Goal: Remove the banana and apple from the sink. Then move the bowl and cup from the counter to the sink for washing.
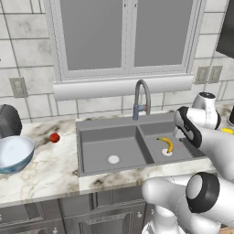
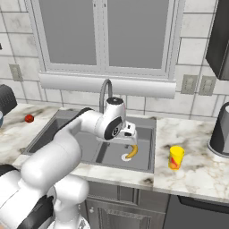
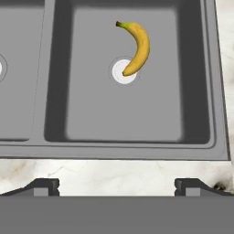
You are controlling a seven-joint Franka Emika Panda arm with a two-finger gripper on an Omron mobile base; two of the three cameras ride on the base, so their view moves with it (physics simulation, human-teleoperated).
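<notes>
The yellow banana [image 3: 137,48] lies in the right basin of the dark grey sink [image 1: 109,124], one end resting on the white drain [image 3: 124,71]; it also shows as banana [image 1: 167,144] and banana [image 2: 132,152]. My gripper [image 3: 117,187] hovers open over that basin's near rim, above and short of the banana, holding nothing. The small red apple [image 1: 54,137] sits on the marble counter [image 1: 45,173] left of the sink. Further left stands the wide pale blue bowl [image 1: 13,153]. The yellow cup [image 2: 175,157] stands upright on the counter right of the sink.
A curved grey faucet [image 1: 141,98] rises behind the sink's divider. A dark round appliance [image 1: 9,121] stands behind the bowl. A dark grey kettle-like vessel [image 2: 221,129] sits at the far right of the counter. The window sill [image 1: 123,87] overhangs the back wall.
</notes>
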